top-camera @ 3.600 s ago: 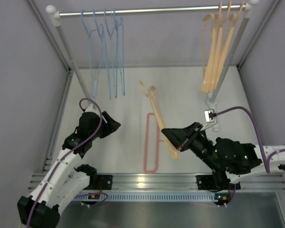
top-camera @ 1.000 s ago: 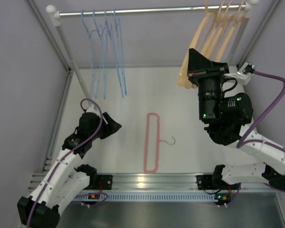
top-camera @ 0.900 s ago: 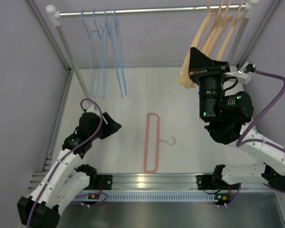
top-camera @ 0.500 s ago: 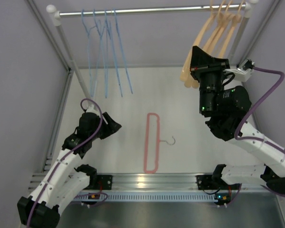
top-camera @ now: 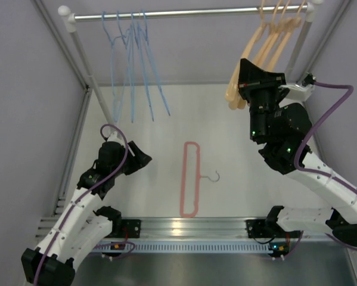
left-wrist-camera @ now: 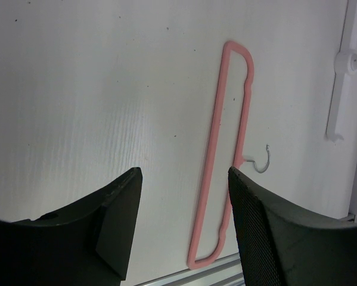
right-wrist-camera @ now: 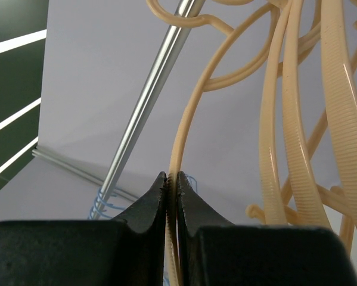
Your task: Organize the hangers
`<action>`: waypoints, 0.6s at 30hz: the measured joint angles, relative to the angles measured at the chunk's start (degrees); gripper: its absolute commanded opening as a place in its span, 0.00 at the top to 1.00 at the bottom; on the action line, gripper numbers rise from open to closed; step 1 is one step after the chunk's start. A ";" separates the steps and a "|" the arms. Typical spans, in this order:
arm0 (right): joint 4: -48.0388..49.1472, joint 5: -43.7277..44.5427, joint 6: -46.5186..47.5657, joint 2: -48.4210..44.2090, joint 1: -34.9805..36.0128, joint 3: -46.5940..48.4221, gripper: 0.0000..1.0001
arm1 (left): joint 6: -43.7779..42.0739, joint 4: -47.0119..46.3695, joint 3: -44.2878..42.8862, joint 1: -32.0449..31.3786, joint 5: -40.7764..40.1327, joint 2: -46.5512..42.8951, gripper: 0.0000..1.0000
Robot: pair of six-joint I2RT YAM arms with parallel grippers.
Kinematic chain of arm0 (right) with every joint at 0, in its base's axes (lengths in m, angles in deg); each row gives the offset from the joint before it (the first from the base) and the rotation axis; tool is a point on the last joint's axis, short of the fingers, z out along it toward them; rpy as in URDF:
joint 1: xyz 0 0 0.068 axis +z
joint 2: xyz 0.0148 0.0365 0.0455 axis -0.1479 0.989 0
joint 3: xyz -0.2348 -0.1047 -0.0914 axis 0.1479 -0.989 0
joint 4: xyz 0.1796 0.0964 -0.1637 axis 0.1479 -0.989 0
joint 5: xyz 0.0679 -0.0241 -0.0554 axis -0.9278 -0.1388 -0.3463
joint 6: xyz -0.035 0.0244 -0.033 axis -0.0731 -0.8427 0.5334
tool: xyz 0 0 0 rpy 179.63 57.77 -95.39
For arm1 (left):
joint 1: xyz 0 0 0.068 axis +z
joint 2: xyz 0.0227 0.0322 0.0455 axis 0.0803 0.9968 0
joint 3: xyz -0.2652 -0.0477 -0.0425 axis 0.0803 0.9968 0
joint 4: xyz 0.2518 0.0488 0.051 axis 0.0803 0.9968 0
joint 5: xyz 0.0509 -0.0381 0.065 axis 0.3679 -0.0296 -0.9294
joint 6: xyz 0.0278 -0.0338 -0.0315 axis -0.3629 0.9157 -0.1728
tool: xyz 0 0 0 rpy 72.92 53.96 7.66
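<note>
Top external view: peach hanger [right-wrist-camera: 176,155] lifted off the worktop [top-camera: 166,119] to the rail [top-camera: 190,12].
Right jaws clamp its thin edge beside the other peach hangers [right-wrist-camera: 339,119]; left jaws stand wide, empty. Pink hanger [top-camera: 190,179] lies on the worktop, unhung, the one left to rack.

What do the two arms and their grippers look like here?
The left arm and right arm have white links, black joint housings and a purple cable each. Green lights glow on the right arm's black wrist section. The left gripper and right gripper have black wedge-shaped fingers; the right's inner edges are finely toothed.
</note>
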 measured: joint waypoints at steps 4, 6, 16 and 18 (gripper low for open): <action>-0.63 -0.44 -1.70 -0.55 -0.02 -1.05 1.00 | -0.02 0.15 0.00 0.02 0.00 0.00 0.36; -0.96 -0.57 -2.38 -0.92 -0.02 -1.86 1.00 | -0.02 0.24 0.00 0.00 0.00 -0.02 0.36; -2.05 -0.72 -4.66 -2.54 -0.09 -3.74 0.89 | -0.04 0.74 0.00 0.00 -0.02 -1.01 0.36; -2.27 -0.85 -4.90 -3.26 -0.09 -4.24 0.79 | -0.04 0.92 0.00 0.00 -0.02 -1.01 0.36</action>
